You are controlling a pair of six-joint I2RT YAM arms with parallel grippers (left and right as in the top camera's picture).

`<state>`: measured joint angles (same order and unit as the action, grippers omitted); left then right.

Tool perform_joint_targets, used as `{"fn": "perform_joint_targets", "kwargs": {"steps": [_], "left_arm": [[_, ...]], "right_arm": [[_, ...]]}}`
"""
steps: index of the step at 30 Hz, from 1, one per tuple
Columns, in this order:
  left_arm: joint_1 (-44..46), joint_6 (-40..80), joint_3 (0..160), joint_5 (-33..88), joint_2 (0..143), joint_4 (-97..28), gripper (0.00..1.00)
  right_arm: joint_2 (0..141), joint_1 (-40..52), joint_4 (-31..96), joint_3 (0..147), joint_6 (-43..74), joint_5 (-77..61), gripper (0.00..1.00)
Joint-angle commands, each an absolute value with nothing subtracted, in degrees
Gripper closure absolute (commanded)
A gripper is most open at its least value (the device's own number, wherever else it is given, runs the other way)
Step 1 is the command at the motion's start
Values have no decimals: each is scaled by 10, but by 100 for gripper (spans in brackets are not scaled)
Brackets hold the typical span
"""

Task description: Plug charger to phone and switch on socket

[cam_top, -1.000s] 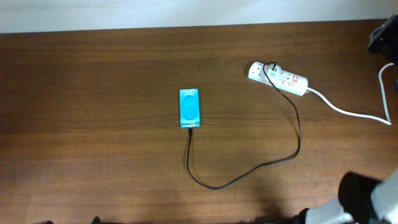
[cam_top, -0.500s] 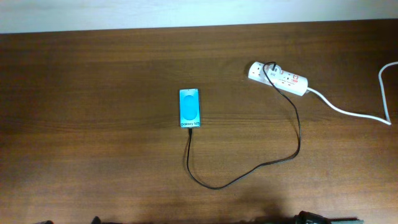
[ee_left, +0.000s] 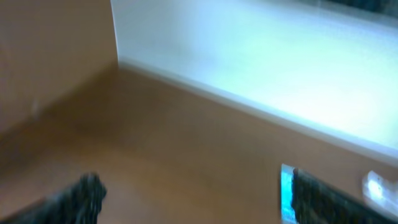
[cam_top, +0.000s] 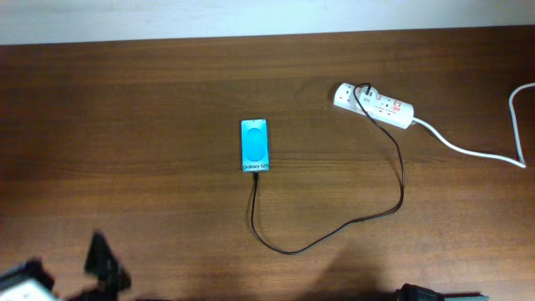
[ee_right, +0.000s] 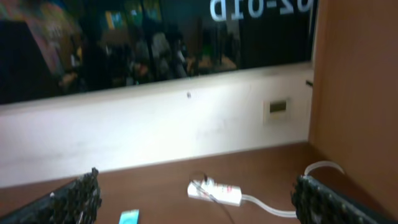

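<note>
The phone (cam_top: 255,145) lies flat mid-table with its cyan screen up. The charger (cam_top: 368,219), a thin black cable, runs from the phone's bottom edge, loops toward the front and rises to its plug in the left end of the socket (cam_top: 378,104), a white strip with red marks. My left gripper (ee_left: 199,199) is open and empty, high over bare wood, with the phone (ee_left: 286,194) beside its right finger (ee_left: 317,200). The right gripper (ee_right: 196,190) is open and empty, facing the socket (ee_right: 214,191) and the phone (ee_right: 129,217) from far off.
A thick white cord (cam_top: 472,152) runs from the socket to the table's right edge. Part of my left arm (cam_top: 102,266) shows at the front left corner. A pale wall (ee_right: 155,134) stands behind the table, with brown side panels.
The right arm has drawn out of the overhead view at the front right. The left arm has come in at the front left. Phone, charger and socket have not moved.
</note>
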<state>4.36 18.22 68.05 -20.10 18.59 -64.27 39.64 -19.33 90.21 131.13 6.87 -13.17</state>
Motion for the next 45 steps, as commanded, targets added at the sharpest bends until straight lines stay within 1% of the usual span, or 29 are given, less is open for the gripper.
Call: {"fn": "perform_joint_targets", "kwargs": {"steps": [1,5,6,7,10,11,13,15,16,18,19,21,22,24,25,26,28,31,32,37,45], "left_arm": [[-1,186,485,-207,126,-519,1],[-6,176,259,-208,65,-284,1],[-6,170,220,-208,51,-247,1],[-6,170,156,-208,23,-186,1],[-7,141,82,-208,3,-103,0],[-7,133,48,-208,3,-55,1],[-7,131,15,-208,3,-10,1],[-7,132,5,-205,3,-7,1],[-7,132,5,-206,3,-8,1],[-7,131,5,-208,3,9,1],[-12,131,5,-207,3,37,1],[-16,128,5,-176,3,56,1],[-16,87,5,-152,3,68,1],[-16,-162,5,-1,3,69,1],[-16,-275,5,75,3,34,1],[-16,-299,5,95,3,3,1],[-16,-284,5,92,3,-38,1],[-16,-74,5,4,3,-47,1],[-16,-46,5,-3,3,-48,1],[-16,-46,5,-3,3,-48,1],[-16,-46,5,-3,3,-48,1]], "right_arm": [[313,-172,809,1155,64,-149,2],[171,-132,611,850,64,-166,2],[143,-128,566,789,64,-175,2],[87,-119,457,654,64,-194,2],[28,-110,310,495,64,-209,2],[5,-103,240,421,64,-210,2],[4,-91,157,345,65,-210,2],[3,-75,72,271,64,-199,2],[3,-66,6,216,65,-182,2],[3,-63,-50,162,103,-141,2],[3,-63,-70,134,130,-111,2],[3,-63,-84,98,131,-82,2],[3,-63,-84,87,131,-69,2],[3,-63,-84,59,131,-50,2],[3,-63,-84,45,131,-42,2],[3,-63,-84,34,131,-41,2],[2,-63,-84,5,131,-40,2],[2,-63,-50,3,124,-37,2],[2,-63,-39,3,123,-38,2],[2,-63,43,3,123,-38,2],[3,-63,43,3,123,-38,2]]}}
